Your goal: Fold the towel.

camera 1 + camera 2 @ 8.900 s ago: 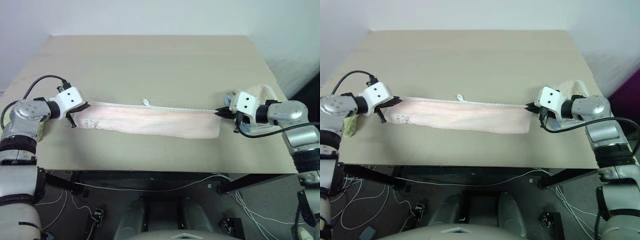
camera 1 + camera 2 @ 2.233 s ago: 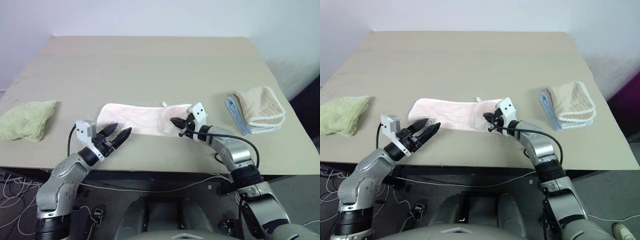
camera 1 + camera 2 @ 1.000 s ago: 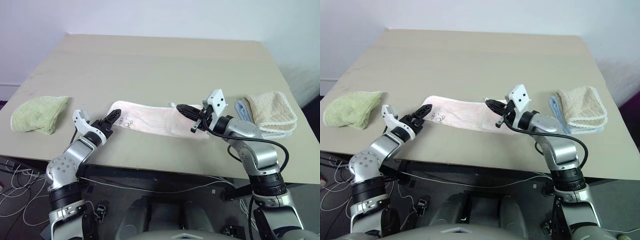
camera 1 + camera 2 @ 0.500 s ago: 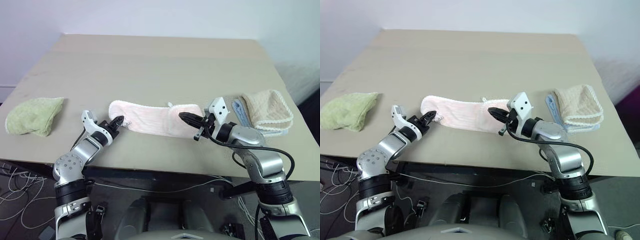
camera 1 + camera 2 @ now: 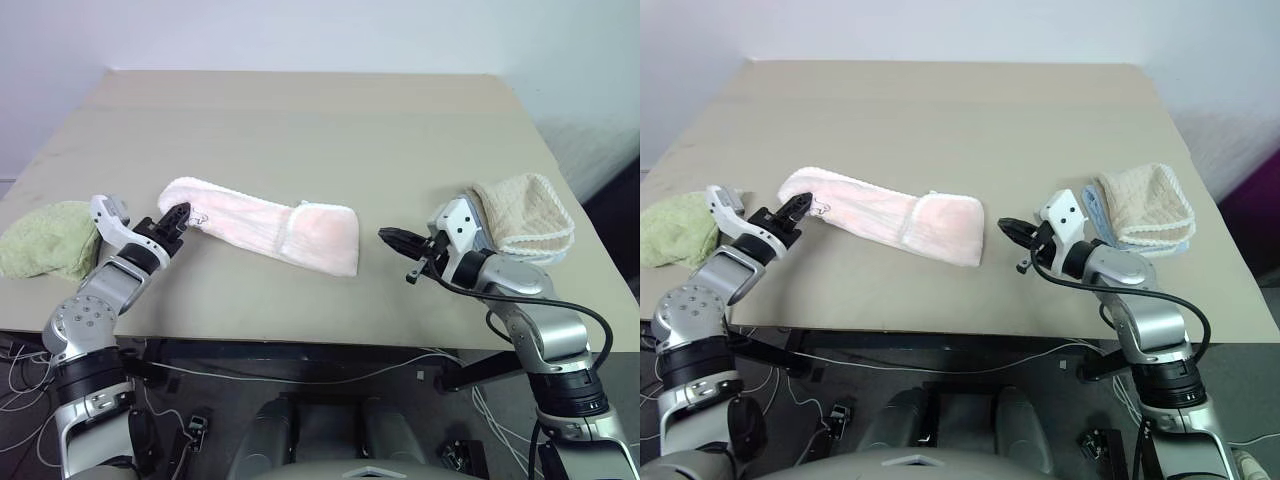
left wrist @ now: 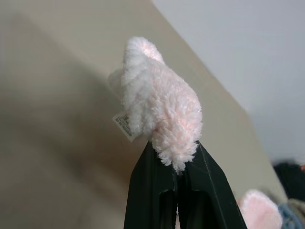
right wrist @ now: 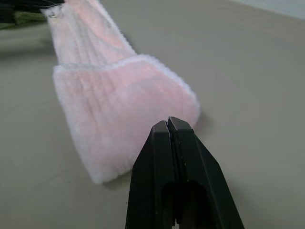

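Pink towel (image 5: 268, 222) lies half-folded mid-table; left gripper (image 5: 178, 215) pinches its left end, right gripper (image 5: 388, 237) closed, empty, just beside folded end. Carry end over w/ edges aligned, no dragging.

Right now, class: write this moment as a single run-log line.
left gripper: shut on pink towel end | right gripper: shut, empty, apart from towel | towel: partly folded on table

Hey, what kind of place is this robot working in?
Probably a lab or test room, not a home: a bare tan table against a plain wall, loose cables on the floor beneath it, and only small towels laid out, pink towel among them.
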{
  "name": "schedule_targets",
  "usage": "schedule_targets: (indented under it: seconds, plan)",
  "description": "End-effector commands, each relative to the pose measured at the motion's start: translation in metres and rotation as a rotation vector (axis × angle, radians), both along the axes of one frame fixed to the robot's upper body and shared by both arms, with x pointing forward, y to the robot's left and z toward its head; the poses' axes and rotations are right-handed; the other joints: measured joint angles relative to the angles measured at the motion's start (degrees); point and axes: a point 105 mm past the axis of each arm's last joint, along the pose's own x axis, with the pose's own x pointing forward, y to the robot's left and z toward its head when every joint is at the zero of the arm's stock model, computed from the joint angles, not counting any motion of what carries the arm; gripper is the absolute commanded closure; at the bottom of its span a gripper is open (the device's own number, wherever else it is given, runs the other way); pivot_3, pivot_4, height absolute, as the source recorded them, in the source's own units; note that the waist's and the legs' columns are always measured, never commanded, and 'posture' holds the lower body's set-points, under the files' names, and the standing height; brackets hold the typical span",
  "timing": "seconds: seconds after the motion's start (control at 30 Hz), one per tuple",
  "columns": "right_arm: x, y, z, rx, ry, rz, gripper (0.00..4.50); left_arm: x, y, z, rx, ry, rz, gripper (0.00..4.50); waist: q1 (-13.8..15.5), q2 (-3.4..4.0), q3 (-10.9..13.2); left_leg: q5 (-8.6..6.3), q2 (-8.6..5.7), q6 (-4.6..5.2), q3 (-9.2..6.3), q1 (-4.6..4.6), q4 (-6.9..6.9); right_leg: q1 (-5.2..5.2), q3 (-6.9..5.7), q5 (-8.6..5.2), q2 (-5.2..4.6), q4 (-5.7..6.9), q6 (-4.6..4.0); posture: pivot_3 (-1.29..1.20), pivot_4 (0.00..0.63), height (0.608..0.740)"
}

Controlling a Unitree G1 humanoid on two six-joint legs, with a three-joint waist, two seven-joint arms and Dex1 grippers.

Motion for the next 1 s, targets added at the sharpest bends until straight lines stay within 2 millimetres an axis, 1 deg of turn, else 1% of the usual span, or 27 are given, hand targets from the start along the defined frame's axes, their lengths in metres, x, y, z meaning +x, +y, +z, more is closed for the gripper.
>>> schedule_targets:
  seconds: [0.03,0.17,0.2,0.27,0.37,0.4,0.53,0.6,0.7,0.87,1.0]
  plan:
    - [0.004,-0.008,0.012,-0.005,-0.056,-0.025,4.5,0.001,-0.032,0.024,0.155,-0.104,-0.154,4.49,0.1,0.0,0.0,0.0,0.0,0.0,0.0,0.0,0.0,0.0,0.0,0.0,0.0,0.0,0.0,0.0,0.15,0.74]
    - [0.006,-0.009,0.011,-0.005,-0.06,-0.035,4.5,-0.002,-0.088,0.038,0.316,-0.211,-0.364,4.49,0.2,-0.01,0.0,0.0,-0.01,0.0,0.0,-0.03,0.01,0.01,0.0,0.0,-0.03,-0.02,0.0,0.0,0.15,0.74]
    - [0.007,-0.009,0.011,-0.004,-0.061,-0.04,4.5,-0.005,-0.111,0.043,0.353,-0.25,-0.441,4.49,0.1,-0.01,0.0,0.0,-0.01,0.0,0.0,-0.04,0.01,0.01,0.0,0.0,-0.03,-0.02,0.0,0.0,0.15,0.74]
    - [0.008,-0.011,0.011,-0.006,-0.065,-0.058,4.5,-0.012,-0.151,0.047,0.403,-0.292,-0.567,4.49,0.1,-0.01,0.0,0.0,-0.01,-0.01,0.0,-0.04,0.0,0.0,0.01,0.0,-0.03,-0.03,0.0,0.0,0.15,0.74]
    - [0.01,-0.016,0.01,-0.009,-0.073,-0.09,4.5,-0.022,-0.185,0.045,0.481,-0.321,-0.679,4.49,-0.1,-0.01,0.0,-0.01,-0.01,0.0,0.03,-0.05,-0.01,0.0,0.06,0.0,-0.03,-0.05,0.0,0.0,0.15,0.74]
    - [0.011,-0.019,0.01,-0.011,-0.076,-0.104,4.5,-0.024,-0.194,0.039,0.525,-0.306,-0.707,4.49,-0.4,0.0,0.0,-0.01,0.0,0.0,0.08,-0.04,-0.05,-0.05,0.12,0.0,0.0,-0.04,0.0,0.0,0.15,0.74]
    - [0.012,-0.025,0.011,-0.013,-0.086,-0.132,4.5,-0.026,-0.213,0.017,0.7,-0.263,-0.766,4.49,-0.4,0.03,0.0,0.0,0.05,0.0,0.14,-0.01,-0.09,-0.11,0.22,0.0,0.09,0.01,0.0,0.0,0.15,0.74]
    - [0.012,-0.026,0.012,-0.012,-0.089,-0.136,4.5,-0.023,-0.216,0.006,0.79,-0.246,-0.772,4.49,-0.2,0.02,0.0,0.0,0.04,0.0,0.15,-0.02,-0.08,-0.11,0.22,0.0,0.09,0.01,0.0,0.0,0.15,0.74]
    - [0.011,-0.025,0.012,-0.011,-0.091,-0.136,4.5,-0.018,-0.214,-0.006,0.883,-0.236,-0.772,4.49,-0.1,0.02,0.0,0.0,0.01,0.01,0.16,-0.02,-0.06,-0.09,0.2,0.0,0.11,0.0,0.0,0.0,0.15,0.74]
    - [0.01,-0.024,0.011,-0.009,-0.09,-0.137,4.5,-0.019,-0.217,-0.011,0.906,-0.244,-0.793,4.49,-0.1,0.03,0.1,0.0,0.01,0.01,0.15,-0.03,-0.06,-0.09,0.19,0.0,0.08,0.01,0.01,0.0,0.15,0.74]
    - [0.009,-0.023,0.011,-0.008,-0.09,-0.133,4.5,-0.021,-0.219,-0.013,0.876,-0.248,-0.808,4.49,-0.1,0.03,0.1,0.0,0.02,0.01,0.15,-0.03,-0.05,-0.09,0.19,0.0,0.07,0.01,0.01,0.0,0.15,0.74]
